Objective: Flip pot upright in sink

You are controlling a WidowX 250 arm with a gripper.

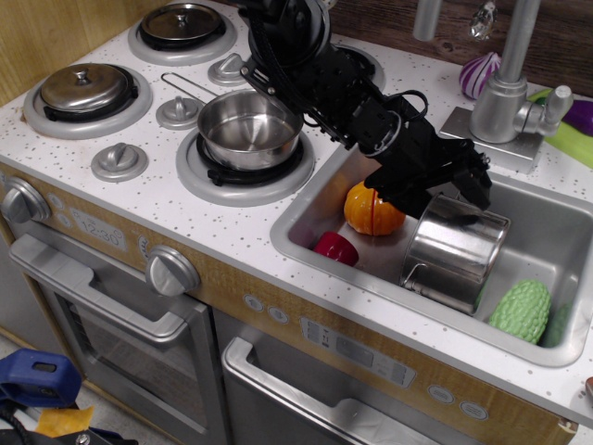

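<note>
The gripper [460, 202] is reaching down into the sink [320, 190] from the far left, its black fingers sitting at the top rim of the pot [454, 252]. One finger seems to be pressing on the pot's far edge, but I cannot tell whether the jaws are clamped on the rim or only touching it. The pot is leaning in the middle of the sink, tilted, its shiny wall facing near and a loop handle showing low on its left side. Just left of it an orange pumpkin [372, 209] is sitting beside the arm, with a red piece [335, 247] nearer. A green bumpy vegetable [521, 311] is lying at the sink's right end. Further left, a saucepan [248, 128] is resting on a burner, and the faucet [505, 88] is standing behind the sink.
</note>
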